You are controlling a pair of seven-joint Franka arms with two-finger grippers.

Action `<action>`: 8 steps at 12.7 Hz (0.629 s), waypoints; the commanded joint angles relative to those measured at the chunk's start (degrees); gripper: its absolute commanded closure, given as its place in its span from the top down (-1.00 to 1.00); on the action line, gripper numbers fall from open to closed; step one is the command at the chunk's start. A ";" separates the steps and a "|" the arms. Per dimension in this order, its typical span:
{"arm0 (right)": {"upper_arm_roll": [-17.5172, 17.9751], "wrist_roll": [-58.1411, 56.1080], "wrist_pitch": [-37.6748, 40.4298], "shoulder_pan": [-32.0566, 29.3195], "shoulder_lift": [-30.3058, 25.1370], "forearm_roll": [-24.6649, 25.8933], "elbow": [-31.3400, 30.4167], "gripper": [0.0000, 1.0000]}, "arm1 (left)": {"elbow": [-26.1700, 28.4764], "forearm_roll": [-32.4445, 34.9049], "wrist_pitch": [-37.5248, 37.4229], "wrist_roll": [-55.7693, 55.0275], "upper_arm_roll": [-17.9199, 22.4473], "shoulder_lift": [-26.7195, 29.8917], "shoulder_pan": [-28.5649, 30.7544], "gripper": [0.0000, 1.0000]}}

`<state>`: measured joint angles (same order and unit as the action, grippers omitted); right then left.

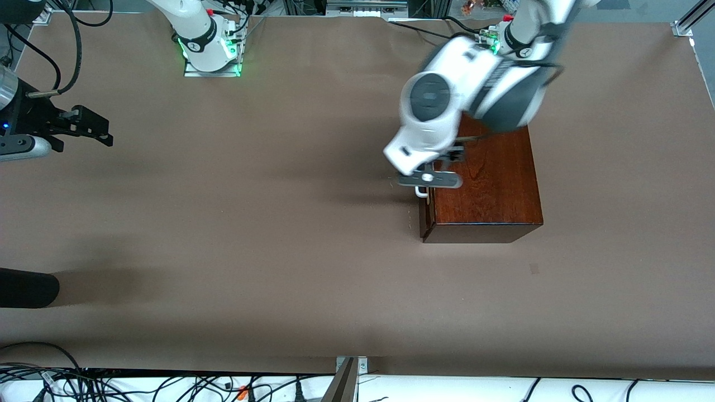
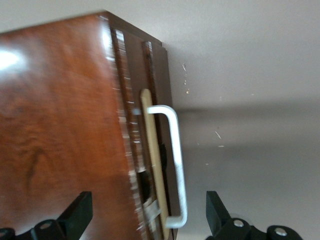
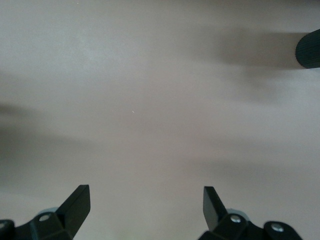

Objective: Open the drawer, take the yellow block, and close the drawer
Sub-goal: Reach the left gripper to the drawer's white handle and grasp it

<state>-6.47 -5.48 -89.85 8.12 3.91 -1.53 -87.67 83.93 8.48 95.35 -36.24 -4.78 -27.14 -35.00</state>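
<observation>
Front view: I see left end effector point(image 1: 429, 187) over handle point(image 1: 422, 192) of drawer point(image 1: 427, 215), box point(image 1: 486, 184) toward left arm's end of worktop point(image 1: 279, 223). Right end effector point(image 1: 89, 129) waits at right arm's end, fingers apart.
Left wrist view: fingers point(image 2: 77, 212) spread, straddling handle point(image 2: 175, 165); drawer point(image 2: 160, 150) barely ajar.
Right wrist view: fingers point(image 3: 77, 202) apart over bare worktop point(image 3: 150, 100). Block unseen by me.

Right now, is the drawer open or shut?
Shut, or nearly: the drawer front sits almost flush with the wooden box, its white handle ungrasped.
</observation>
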 commanded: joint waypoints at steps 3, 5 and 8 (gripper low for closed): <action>0.41 0.29 0.11 -1.09 0.48 -0.05 0.66 1.00 | 0.61 5.23 5.88 -4.17 0.74 -4.85 -3.05 1.00; 0.41 0.20 0.11 -1.09 0.57 -0.05 0.66 1.00 | 0.97 5.40 6.16 -8.48 0.83 -5.81 -5.15 1.00; 0.41 0.20 0.11 -1.09 0.57 -0.05 0.66 1.00 | 0.97 5.67 6.16 -8.59 0.92 -6.61 -5.17 1.00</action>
<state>-6.49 -5.48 -89.85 7.64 4.23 -1.53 -87.67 84.40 12.45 101.08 -44.06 -4.58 -33.94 -39.71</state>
